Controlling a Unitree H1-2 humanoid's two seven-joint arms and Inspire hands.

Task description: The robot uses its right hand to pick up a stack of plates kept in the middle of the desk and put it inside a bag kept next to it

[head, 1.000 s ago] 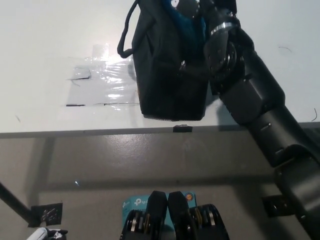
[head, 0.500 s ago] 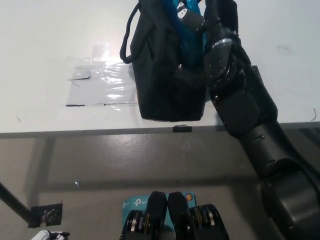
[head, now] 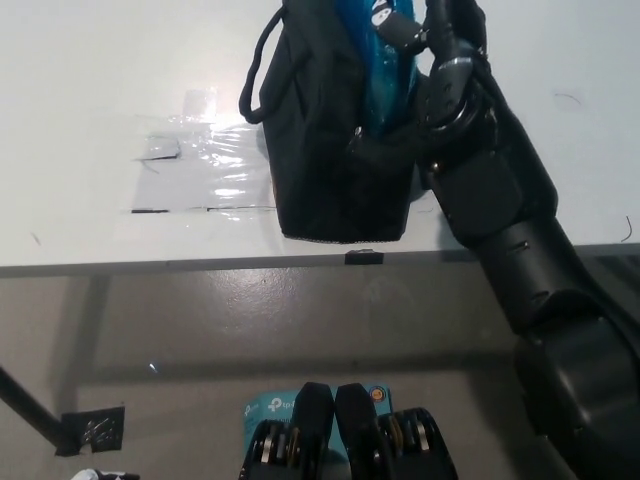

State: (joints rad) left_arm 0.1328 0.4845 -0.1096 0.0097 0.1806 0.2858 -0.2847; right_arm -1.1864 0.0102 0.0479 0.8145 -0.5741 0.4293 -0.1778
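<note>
Black soft fabric bag (head: 335, 170) stands upright on the white desk (head: 90, 90), close to the desk's near edge, roughly mid-width, mouth facing up and partly cut off by the top of the frame. A black cord handle (head: 256, 75) loops out from the bag's left side over the desk surface. Stack of glossy blue plates (head: 372, 75) sits on edge in the bag's mouth, mostly inside; only the upper blue part shows between the bag's rim and the hand. Black right hand (head: 440, 50) is at the bag's opening, on the side toward the desk's right edge, touching the plates' right side; its fingers (head: 392, 30) lie across the top of the blue stack. Cannot tell from this angle whether the hand is gripping the stack or just resting on it, since the frame crops the rest of it. Black right arm (head: 520, 250) runs from the bottom right corner of the view up across the desk's near edge to the bag, its forearm pressed against the bag's right wall. Left of the bag, a patch of clear shiny tape or film (head: 205, 165) lies flat on the desk, well apart from the desk's left edge, touching or nearly touching the bag's base. White left hand (head: 95, 474) is barely visible at the bottom left of the view, below desk level, too cropped to read its state.
</note>
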